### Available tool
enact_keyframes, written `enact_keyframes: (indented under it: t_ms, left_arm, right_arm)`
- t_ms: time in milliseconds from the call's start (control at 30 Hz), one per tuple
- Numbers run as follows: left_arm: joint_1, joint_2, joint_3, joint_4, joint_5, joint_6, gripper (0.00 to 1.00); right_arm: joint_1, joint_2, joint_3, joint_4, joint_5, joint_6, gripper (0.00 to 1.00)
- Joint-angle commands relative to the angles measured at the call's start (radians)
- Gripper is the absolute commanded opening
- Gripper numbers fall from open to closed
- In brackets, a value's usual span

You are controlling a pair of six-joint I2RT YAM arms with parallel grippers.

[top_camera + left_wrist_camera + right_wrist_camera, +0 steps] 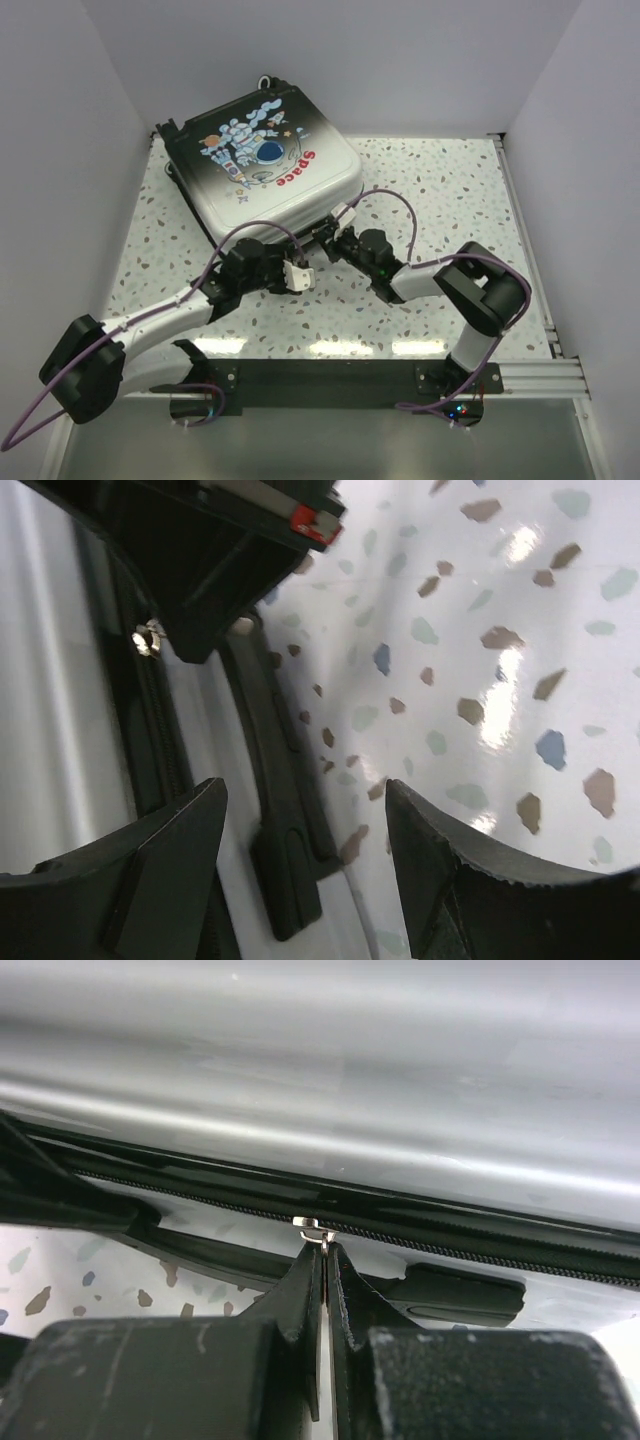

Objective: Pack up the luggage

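Right claw (pixel 325 1258) pinched shut on zipper pull (pixel 313 1227); luggage (pixel 270 165) zipper track (pixel 500 1247) runs crosswise just ahead. Left claw (pixel 303 830) wide open, empty, alongside.

Speckled terrazzo tabletop (pixel 450 200), plain white walls (pixel 400 60), glossy light reflections

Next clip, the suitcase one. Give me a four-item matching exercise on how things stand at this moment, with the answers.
Things:
1. suitcase
2. left hand
3. right hand
4. table

States:
A. speckled top
B. shut on the zipper pull
C. lid down, lying flat
D. open, holding nothing

Pairs: 1-C, 2-D, 3-B, 4-A
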Motion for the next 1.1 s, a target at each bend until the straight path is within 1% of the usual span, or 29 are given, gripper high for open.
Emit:
enact_keyframes:
  t_ms: [0, 67, 167, 200, 333, 500, 633, 667, 733, 767, 867, 900, 933, 967, 1067]
  left_arm:
    - [-0.005, 0.004, -0.004, 0.196, 0.004, -0.031, 0.69]
    - [-0.005, 0.030, -0.002, 0.222, -0.007, -0.048, 0.68]
    - [-0.005, 0.119, 0.040, 0.242, -0.030, -0.082, 0.66]
    - [-0.005, 0.162, 0.053, 0.242, -0.033, -0.086, 0.65]
    - [-0.010, 0.242, 0.093, 0.247, -0.059, -0.082, 0.64]
    - [-0.013, 0.318, 0.123, 0.250, -0.154, -0.082, 0.65]
    - [-0.033, 0.395, 0.182, 0.192, -0.223, -0.099, 0.65]
    - [-0.034, 0.421, 0.202, 0.172, -0.266, -0.106, 0.64]
    - [-0.034, 0.440, 0.211, 0.163, -0.291, -0.123, 0.62]
    - [-0.034, 0.444, 0.212, 0.156, -0.294, -0.125, 0.60]
    - [-0.034, 0.454, 0.211, 0.109, -0.300, -0.136, 0.50]
    - [-0.034, 0.457, 0.216, 0.091, -0.303, -0.146, 0.41]
    - [-0.034, 0.457, 0.220, 0.071, -0.308, -0.154, 0.37]
    - [-0.034, 0.451, 0.217, 0.045, -0.314, -0.155, 0.28]
    - [-0.034, 0.425, 0.188, 0.002, -0.309, -0.154, 0.22]
  right_arm:
    - [-0.030, -0.061, -0.009, 0.024, -0.012, -0.010, 0.00]
    - [-0.045, -0.081, -0.003, -0.014, -0.049, -0.012, 0.00]
    - [-0.079, -0.092, 0.018, -0.060, -0.096, 0.002, 0.00]
    - [-0.091, -0.092, 0.028, -0.067, -0.101, 0.007, 0.00]
    - [-0.102, -0.090, 0.043, -0.080, -0.113, 0.021, 0.00]
    - [-0.104, -0.087, 0.035, -0.050, -0.115, 0.013, 0.00]
    - [-0.104, -0.089, 0.028, -0.044, -0.106, 0.005, 0.00]
    - [-0.104, -0.090, 0.029, -0.047, -0.100, 0.004, 0.00]
    - [-0.104, -0.092, 0.029, -0.045, -0.086, -0.008, 0.00]
    - [-0.104, -0.090, 0.029, -0.045, -0.080, -0.015, 0.00]
    - [-0.107, -0.092, 0.031, -0.045, -0.058, -0.021, 0.00]
    - [-0.111, -0.092, 0.029, -0.044, -0.052, -0.021, 0.00]
    - [-0.116, -0.090, 0.031, -0.048, -0.051, -0.021, 0.00]
    - [-0.120, -0.089, 0.031, -0.050, -0.051, -0.022, 0.00]
    - [-0.133, -0.090, 0.034, -0.047, -0.046, -0.021, 0.00]
